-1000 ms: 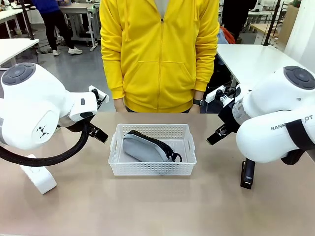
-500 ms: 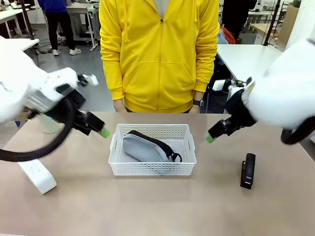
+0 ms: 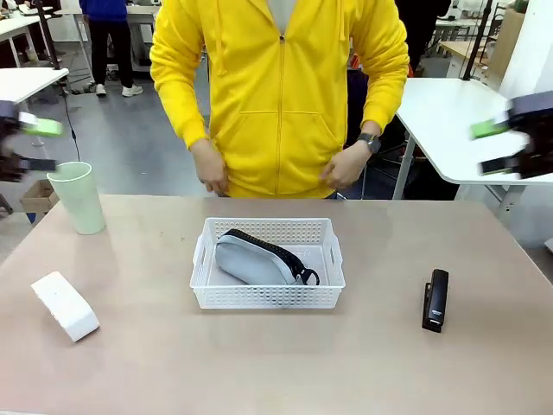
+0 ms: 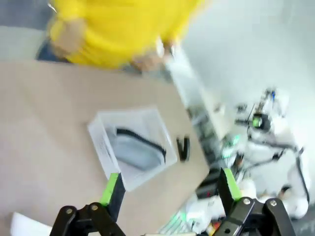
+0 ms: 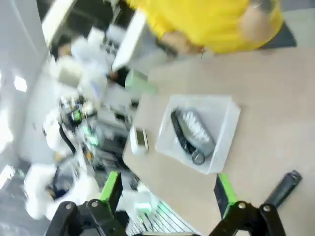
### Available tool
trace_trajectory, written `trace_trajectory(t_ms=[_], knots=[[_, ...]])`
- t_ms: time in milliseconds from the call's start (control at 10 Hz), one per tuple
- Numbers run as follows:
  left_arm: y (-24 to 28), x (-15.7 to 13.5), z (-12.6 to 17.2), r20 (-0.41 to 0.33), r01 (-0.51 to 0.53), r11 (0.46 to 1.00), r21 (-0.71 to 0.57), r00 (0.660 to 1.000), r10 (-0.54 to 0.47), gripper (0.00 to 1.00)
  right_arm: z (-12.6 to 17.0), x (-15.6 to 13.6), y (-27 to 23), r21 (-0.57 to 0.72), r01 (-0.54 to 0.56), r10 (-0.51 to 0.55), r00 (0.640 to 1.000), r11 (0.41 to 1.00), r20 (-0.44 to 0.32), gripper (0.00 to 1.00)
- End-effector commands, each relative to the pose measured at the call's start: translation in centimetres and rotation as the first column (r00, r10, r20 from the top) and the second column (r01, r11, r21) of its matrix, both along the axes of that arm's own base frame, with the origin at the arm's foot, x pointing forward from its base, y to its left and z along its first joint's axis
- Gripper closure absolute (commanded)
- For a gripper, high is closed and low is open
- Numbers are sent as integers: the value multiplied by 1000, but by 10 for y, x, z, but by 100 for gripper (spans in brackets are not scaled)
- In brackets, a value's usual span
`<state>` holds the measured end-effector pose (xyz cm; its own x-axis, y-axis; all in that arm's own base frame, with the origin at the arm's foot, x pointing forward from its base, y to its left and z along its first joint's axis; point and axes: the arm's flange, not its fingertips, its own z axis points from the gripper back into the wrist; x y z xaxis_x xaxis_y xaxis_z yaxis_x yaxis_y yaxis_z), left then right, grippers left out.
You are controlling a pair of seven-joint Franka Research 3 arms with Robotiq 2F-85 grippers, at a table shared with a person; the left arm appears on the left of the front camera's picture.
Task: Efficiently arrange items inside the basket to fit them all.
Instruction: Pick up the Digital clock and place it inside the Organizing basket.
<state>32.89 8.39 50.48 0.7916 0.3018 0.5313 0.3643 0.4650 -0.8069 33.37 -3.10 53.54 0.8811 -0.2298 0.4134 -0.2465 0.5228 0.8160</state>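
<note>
The shallow white perforated plastic basket [image 3: 268, 298] holds the grey zip pouch [image 3: 255, 259]; the black stapler [image 3: 435, 300], long axis front-to-back, lies nearer the right gripper [image 5: 168, 179], spread wide and empty.

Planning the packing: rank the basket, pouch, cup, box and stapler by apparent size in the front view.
1. basket
2. pouch
3. cup and box: alike, box nearer the camera
4. stapler

— What stands around the beige table [image 3: 276, 372]?
— A person in a yellow zip hoodie [image 3: 281, 95] at its far edge, with a dark wristwatch [image 3: 371, 139].
— And beyond it?
— A white table [image 3: 441, 112] off its far right corner. Off its far left corner, a cardboard box [image 3: 37, 197] on the grey floor [image 3: 147, 138], and a second person [image 3: 108, 39] in blue farther back.
</note>
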Motion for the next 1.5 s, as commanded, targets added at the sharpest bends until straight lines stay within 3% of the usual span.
trace_trajectory(t_ms=[0, 100, 500, 700, 800, 900, 1400], knots=[[2, -73, -51, 58, -120, 992, -39, 991, 122, 0, -58, -48, -45, 109, 142, -146, 989, 984, 28, 0], [10, -84, -57, 49, -188, 981, -39, 981, 190, 0, -70, -58, -70, 153, 191, -199, 979, 970, 37, 0], [63, -95, -108, -120, -367, 917, -154, 928, 351, 0, -115, -87, -132, 234, 376, -392, 920, 897, 25, 0], [47, -88, -100, -103, -379, 919, -108, 924, 369, 0, -124, -86, -134, 211, 416, -428, 904, 885, 12, 0], [39, -84, -95, -95, -385, 921, -61, 921, 379, 0, -125, -84, -132, 179, 437, -446, 895, 881, 12, 0], [136, -41, -79, -154, -374, 920, -121, 922, 355, 0, -93, -48, -203, 215, 414, -419, 908, 884, -25, 0], [136, -41, -79, -154, -374, 920, -121, 922, 355, 0, -93, -48, -203, 215, 414, -419, 908, 884, -25, 0]])
